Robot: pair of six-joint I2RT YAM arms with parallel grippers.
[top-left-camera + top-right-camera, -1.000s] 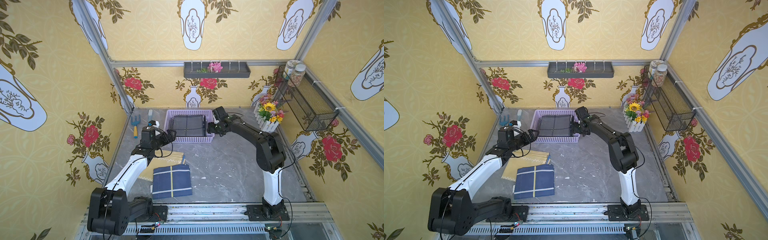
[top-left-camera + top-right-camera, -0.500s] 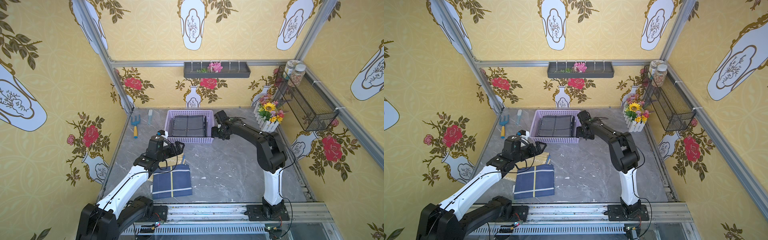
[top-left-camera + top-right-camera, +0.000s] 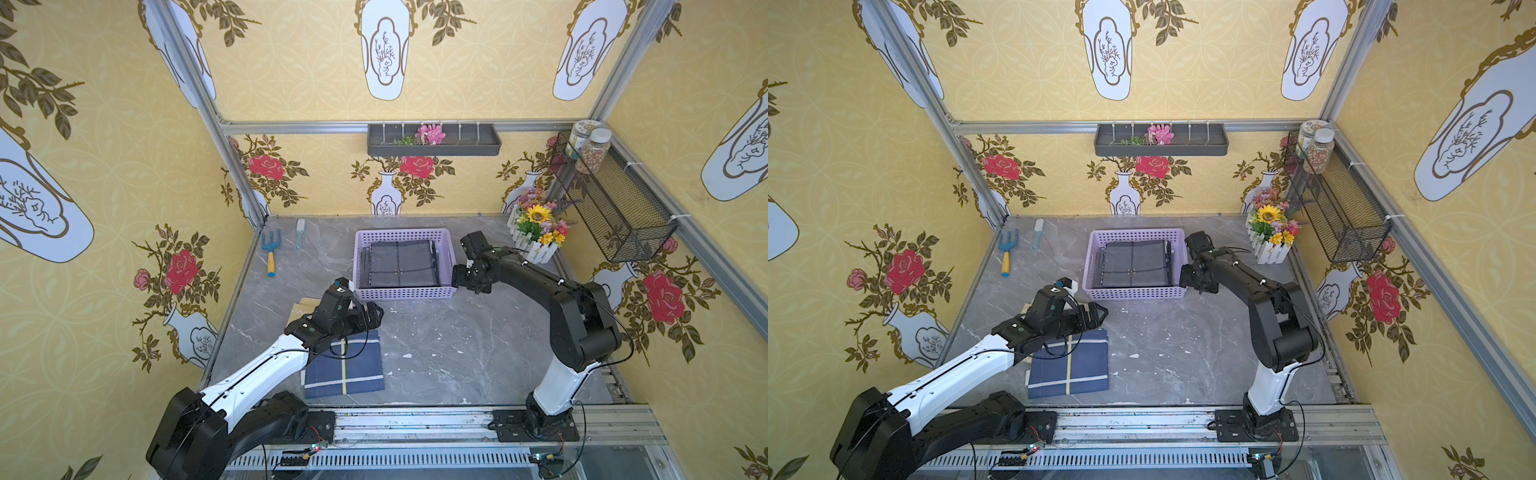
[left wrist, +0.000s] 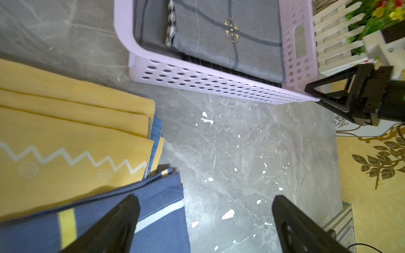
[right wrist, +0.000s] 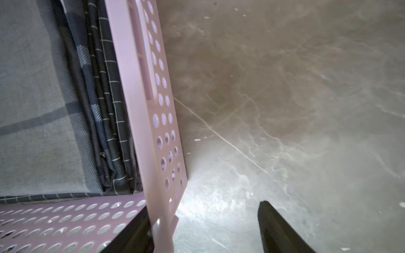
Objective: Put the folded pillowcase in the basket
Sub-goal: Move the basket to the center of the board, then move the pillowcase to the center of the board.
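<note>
The grey pillowcase (image 3: 401, 264) lies flat inside the basket (image 3: 405, 293); the left gripper (image 4: 206, 199) hangs empty, jaws wide, over the edge of the blue pillowcase (image 3: 353, 368). The right gripper (image 5: 203, 207) is spread loosely astride the basket's side wall, gripping nothing.

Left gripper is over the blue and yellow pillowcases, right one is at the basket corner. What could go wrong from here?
1. The blue pillowcase overlaps the yellow pillowcase under the open left gripper; a pinch there may catch both or peel one fold.
2. The open right gripper straddles the basket wall near a corner; a sideways move could drag or tip it.
3. The grey stack already fills most of the basket, so another may sit proud.
</note>
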